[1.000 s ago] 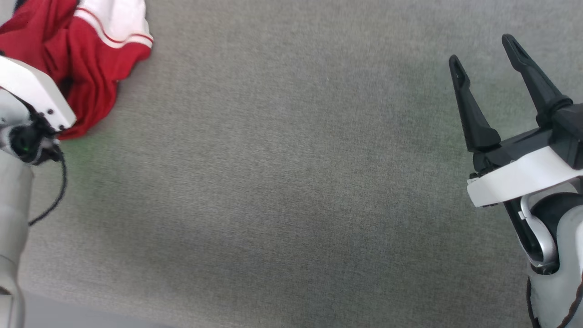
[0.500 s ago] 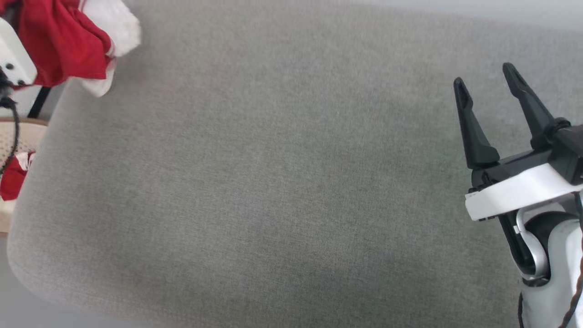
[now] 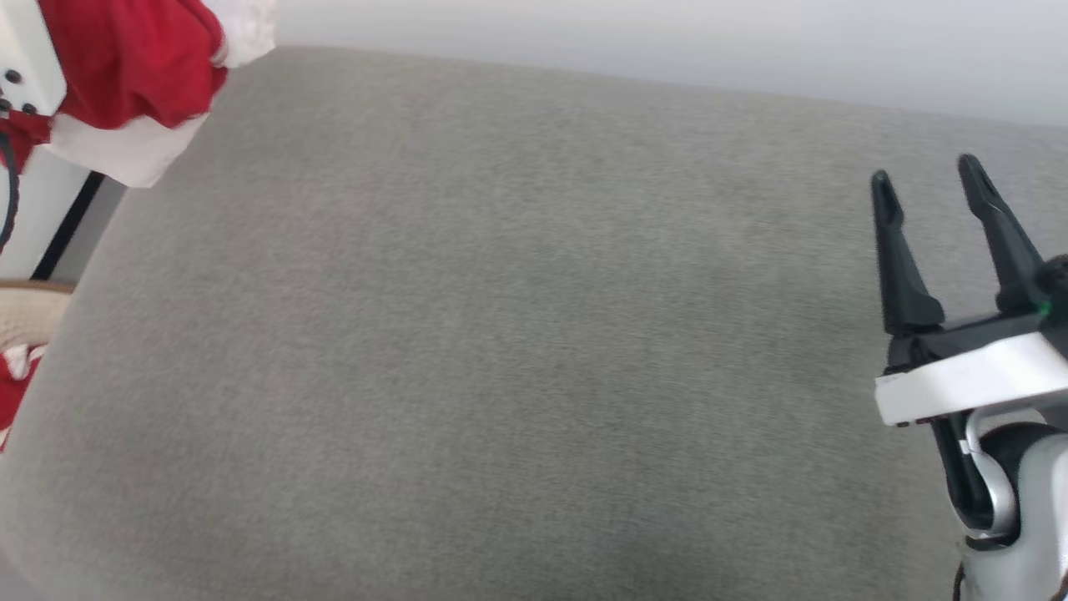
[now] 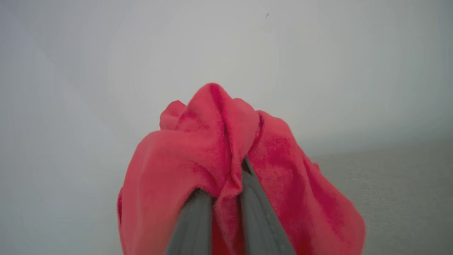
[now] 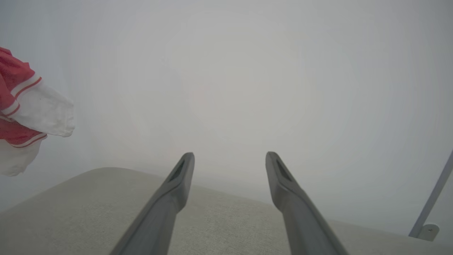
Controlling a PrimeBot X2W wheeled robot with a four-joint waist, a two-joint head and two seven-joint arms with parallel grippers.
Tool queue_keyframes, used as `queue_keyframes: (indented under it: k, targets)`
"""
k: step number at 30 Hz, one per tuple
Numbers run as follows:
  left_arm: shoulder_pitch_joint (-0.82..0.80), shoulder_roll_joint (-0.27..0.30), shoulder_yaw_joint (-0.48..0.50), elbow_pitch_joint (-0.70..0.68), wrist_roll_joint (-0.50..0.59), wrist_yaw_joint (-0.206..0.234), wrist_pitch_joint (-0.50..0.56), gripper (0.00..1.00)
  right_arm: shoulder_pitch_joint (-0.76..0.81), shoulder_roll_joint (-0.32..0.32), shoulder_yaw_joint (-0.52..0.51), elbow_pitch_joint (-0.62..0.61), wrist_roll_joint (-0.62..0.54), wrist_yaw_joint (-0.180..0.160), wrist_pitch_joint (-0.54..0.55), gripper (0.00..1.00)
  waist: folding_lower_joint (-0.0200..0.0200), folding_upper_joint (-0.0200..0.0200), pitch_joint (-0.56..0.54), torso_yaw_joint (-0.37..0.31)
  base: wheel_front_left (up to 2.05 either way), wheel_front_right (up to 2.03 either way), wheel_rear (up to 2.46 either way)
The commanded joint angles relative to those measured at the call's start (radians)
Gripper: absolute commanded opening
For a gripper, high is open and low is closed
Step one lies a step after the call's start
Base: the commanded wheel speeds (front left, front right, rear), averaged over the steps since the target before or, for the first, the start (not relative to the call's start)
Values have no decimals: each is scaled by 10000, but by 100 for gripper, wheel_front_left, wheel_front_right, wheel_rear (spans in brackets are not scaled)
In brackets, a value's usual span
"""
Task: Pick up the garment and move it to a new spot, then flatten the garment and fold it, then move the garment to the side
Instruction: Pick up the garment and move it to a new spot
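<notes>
The garment (image 3: 133, 58), bright red with white sleeve ends, hangs bunched at the top left, off the grey cushion (image 3: 501, 334). My left arm's white wrist housing (image 3: 21, 63) sits right beside it. In the left wrist view my left gripper (image 4: 226, 191) is shut on a fold of the red garment (image 4: 198, 148), which drapes over both fingers and hides their tips. My right gripper (image 3: 924, 174) stands open above the cushion's right side with nothing between its fingers (image 5: 283, 184). The right wrist view shows the garment's striped white cuff (image 5: 42, 113) at far left.
The cushion's rounded left edge drops off to a beige wicker thing (image 3: 25, 317) with a scrap of red and white (image 3: 12, 392) beside it and a black leg (image 3: 67, 225). A pale wall runs behind. A grey pole (image 5: 431, 198) stands at the far right.
The head camera has tilted up, bringing the cushion's far edge and wall into view. The garment has come up off the cushion in my left gripper. My right gripper stays open.
</notes>
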Motion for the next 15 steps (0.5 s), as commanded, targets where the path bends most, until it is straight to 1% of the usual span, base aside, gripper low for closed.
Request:
queue_keyframes:
  k: [1, 3, 5, 8, 9, 10, 15]
  targets:
    - [219, 194, -39, -698, -79, 176, 341, 0, 182, 72, -192, -67, -1, 1, -123, 100, 0, 0, -139, -336, 0, 0, 0]
    - [432, 377, -45, -1443, -167, 249, 620, 0, 285, 162, -386, -91, -10, 1, -196, 100, 0, 0, -163, -558, 0, 0, 0]
    - [621, 460, -114, -2247, -206, 481, 1058, 0, 355, 240, -567, -121, -9, 1, -286, 100, 0, 0, -184, -804, 0, 0, 0]
    - [892, 747, -149, -3502, -236, 872, 1641, 0, 462, 334, -776, -120, -52, 1, -389, 100, 0, 0, -217, -1209, 0, 0, 0]
    - [990, 788, -193, -3935, -246, 970, 1822, 0, 466, 366, -834, -99, -59, 1, -435, 100, 0, 0, -225, -1352, 0, 0, 0]
    - [990, 788, -193, -3935, -246, 970, 1822, 0, 466, 366, -834, -99, -59, 1, -435, 100, 0, 0, -225, -1352, 0, 0, 0]
    - [1513, 979, -337, -5816, -437, 1439, 2732, 0, 496, 486, -1055, -19, -115, 1, -556, 100, 0, 0, -195, -2085, 0, 0, 0]
